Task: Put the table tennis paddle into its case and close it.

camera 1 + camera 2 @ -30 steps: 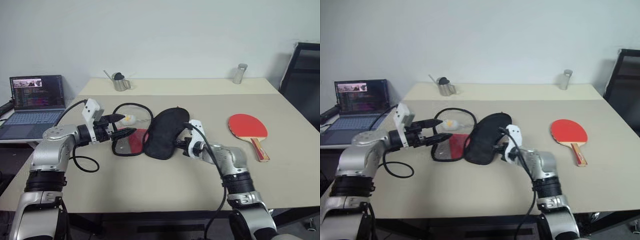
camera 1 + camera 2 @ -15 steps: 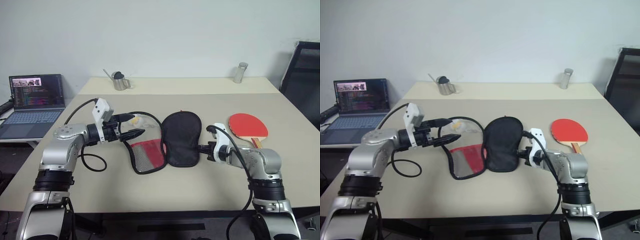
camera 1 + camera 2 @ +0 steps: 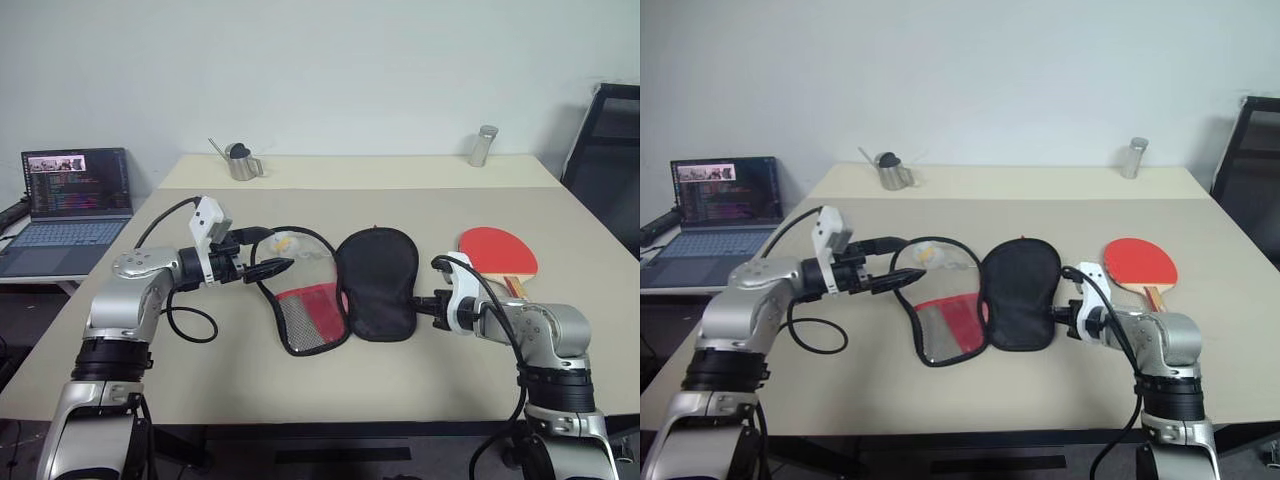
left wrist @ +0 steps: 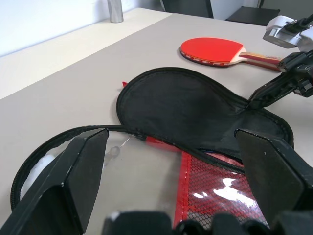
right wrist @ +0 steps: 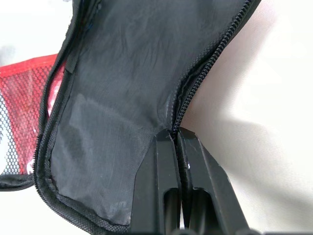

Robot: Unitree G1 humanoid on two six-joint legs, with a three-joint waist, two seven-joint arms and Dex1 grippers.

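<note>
The case (image 3: pixel 378 283) lies open on the table, its black flap beside the red half with the grey mesh pocket (image 3: pixel 310 315). My right gripper (image 3: pixel 420 301) is shut on the zipper edge at the flap's narrow end (image 5: pixel 182 105), low over the table. The left gripper (image 3: pixel 278 248) hovers open just above the case's far left rim, with nothing between its fingers (image 4: pixel 80 171). The table tennis paddle (image 3: pixel 497 252) rests red face up on the table right of the case, its handle pointing toward my right arm.
An open laptop (image 3: pixel 75 200) sits on a side desk at the left. A metal pitcher (image 3: pixel 238 163) and a metal shaker (image 3: pixel 482 146) stand at the table's far edge. A black chair (image 3: pixel 605 140) is at the right. A small white object (image 3: pixel 290 243) lies inside the case's far rim.
My right gripper has pulled the black flap to the right, spreading the case and baring more red lining. The left gripper drifted slightly right, still open.
</note>
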